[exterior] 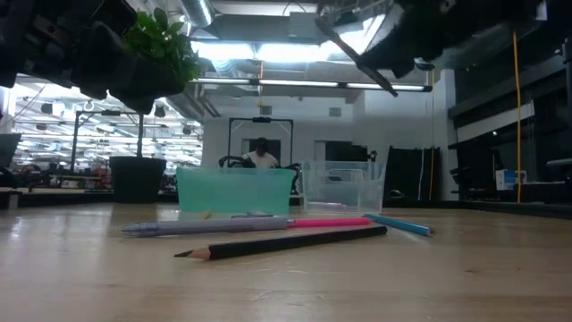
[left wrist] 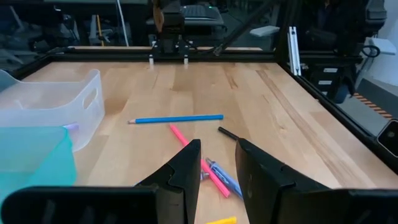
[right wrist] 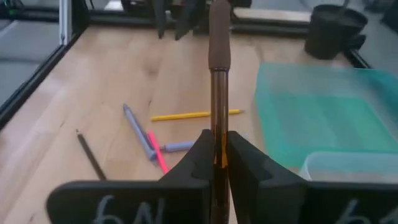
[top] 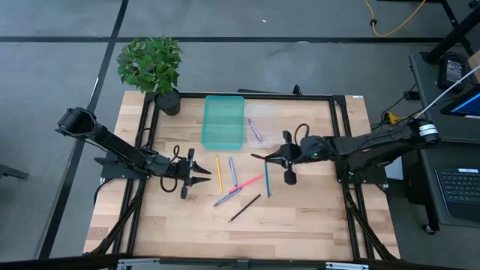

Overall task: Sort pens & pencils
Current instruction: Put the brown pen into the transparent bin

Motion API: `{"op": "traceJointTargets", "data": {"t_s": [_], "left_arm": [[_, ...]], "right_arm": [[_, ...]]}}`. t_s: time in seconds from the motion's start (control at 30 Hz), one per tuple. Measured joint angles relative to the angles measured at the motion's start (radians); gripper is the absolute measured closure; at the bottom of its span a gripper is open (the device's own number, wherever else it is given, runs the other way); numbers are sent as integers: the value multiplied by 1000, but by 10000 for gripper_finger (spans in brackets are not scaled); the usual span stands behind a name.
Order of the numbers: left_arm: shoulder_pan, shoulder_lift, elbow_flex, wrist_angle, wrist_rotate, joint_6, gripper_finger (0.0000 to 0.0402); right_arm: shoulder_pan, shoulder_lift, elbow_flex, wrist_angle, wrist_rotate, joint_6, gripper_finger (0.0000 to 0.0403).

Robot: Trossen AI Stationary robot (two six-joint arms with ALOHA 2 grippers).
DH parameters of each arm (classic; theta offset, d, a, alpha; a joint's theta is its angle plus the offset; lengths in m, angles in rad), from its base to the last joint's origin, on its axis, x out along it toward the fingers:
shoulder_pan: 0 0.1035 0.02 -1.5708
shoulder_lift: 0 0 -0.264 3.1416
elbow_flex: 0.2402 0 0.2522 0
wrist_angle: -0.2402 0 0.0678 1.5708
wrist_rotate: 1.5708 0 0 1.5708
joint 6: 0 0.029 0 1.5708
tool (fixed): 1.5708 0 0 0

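Note:
Several pens and pencils lie in the middle of the table: yellow (top: 218,172), purple (top: 232,171), pink (top: 248,182), blue (top: 267,181), grey-purple (top: 226,199) and black (top: 244,208). One more purple stick (top: 255,130) lies in the clear tray (top: 262,118), beside the teal tray (top: 223,120). My right gripper (top: 279,157) hovers right of the group, shut on a dark brown stick (right wrist: 219,62). My left gripper (left wrist: 217,168) is open, just left of the group (top: 199,174), touching nothing. My right gripper pinches the dark brown stick between its two fingers (right wrist: 200,155), on the lower stretch of the shaft (right wrist: 219,134). The fingers lie along the stick, which juts out past them toward the table's left (top: 259,157). It is lifted clear of the table (exterior: 357,55).
A potted plant (top: 155,69) stands at the far left corner. A black frame rail (top: 341,135) borders the table. Bare wood stretches along the near edge (top: 247,240). A person (exterior: 261,157) sits far behind the table.

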Motion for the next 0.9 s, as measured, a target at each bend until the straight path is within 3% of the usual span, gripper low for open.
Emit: {"op": "traceJointTargets", "data": {"t_s": [0.17, 0.43, 0.57, 0.9], "left_arm": [[2, 0, 0, 2, -12, 6, 308], [32, 0, 0, 3, -13, 5, 308], [55, 0, 0, 3, -14, 5, 308], [109, 0, 0, 3, -15, 5, 308]], "right_arm": [[-49, -25, -171, 299, -30, -14, 376], [-120, -24, -345, 618, -45, -17, 376], [-142, -24, -393, 732, 53, -25, 376], [-155, 20, -403, 804, 290, -26, 376]]}}
